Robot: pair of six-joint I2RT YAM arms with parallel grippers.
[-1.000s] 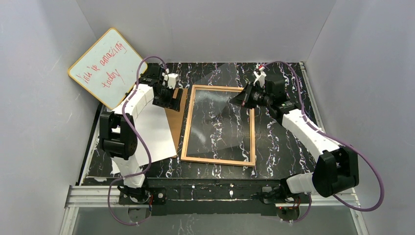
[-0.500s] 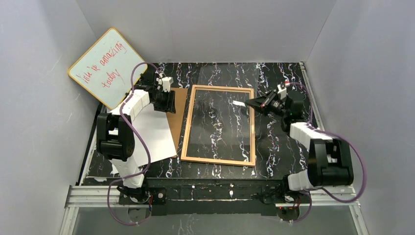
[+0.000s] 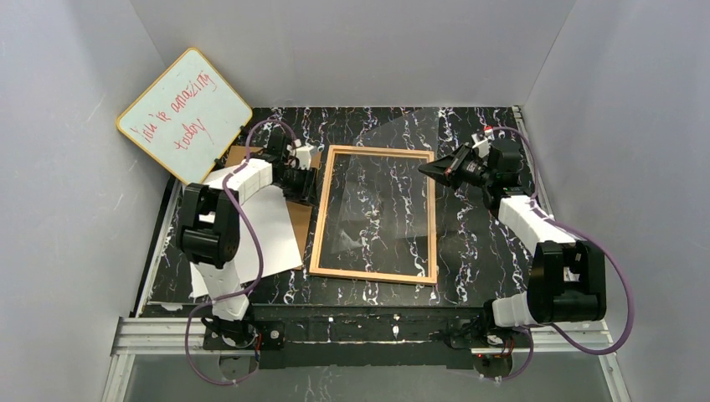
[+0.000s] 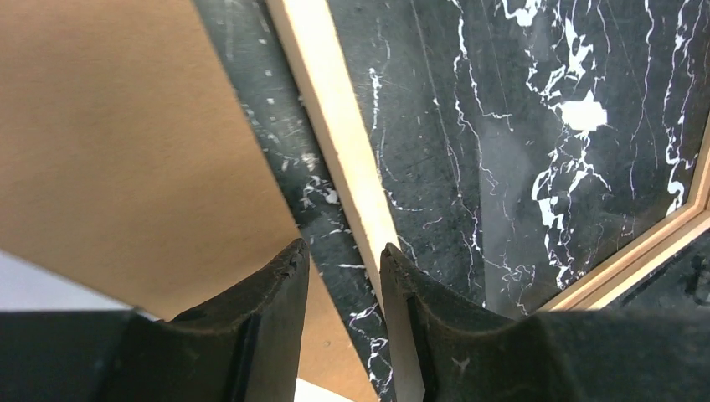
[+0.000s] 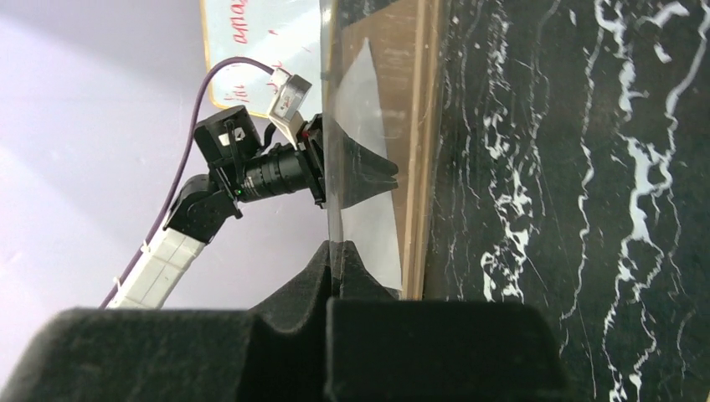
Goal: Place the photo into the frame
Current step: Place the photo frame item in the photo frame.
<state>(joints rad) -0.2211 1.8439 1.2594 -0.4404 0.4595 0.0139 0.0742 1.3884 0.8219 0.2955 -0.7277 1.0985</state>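
Two grippers attend the frame [image 3: 319, 226]. The left gripper [image 4: 343, 249] has swung in beside its left rail, jaws narrowed but apart, gripping nothing. The right gripper [image 5: 336, 251] stays clamped on the raised clear pane [image 3: 377, 201]. The frame is empty, seemingly ready. The photo [image 3: 272, 234] lies white-side-up to its left, overlapping the backing board [image 4: 109, 142].

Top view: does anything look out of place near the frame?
Yes. The clear pane is not lying flat in the frame. The right gripper pinches one edge of it and holds it tilted up above the frame.
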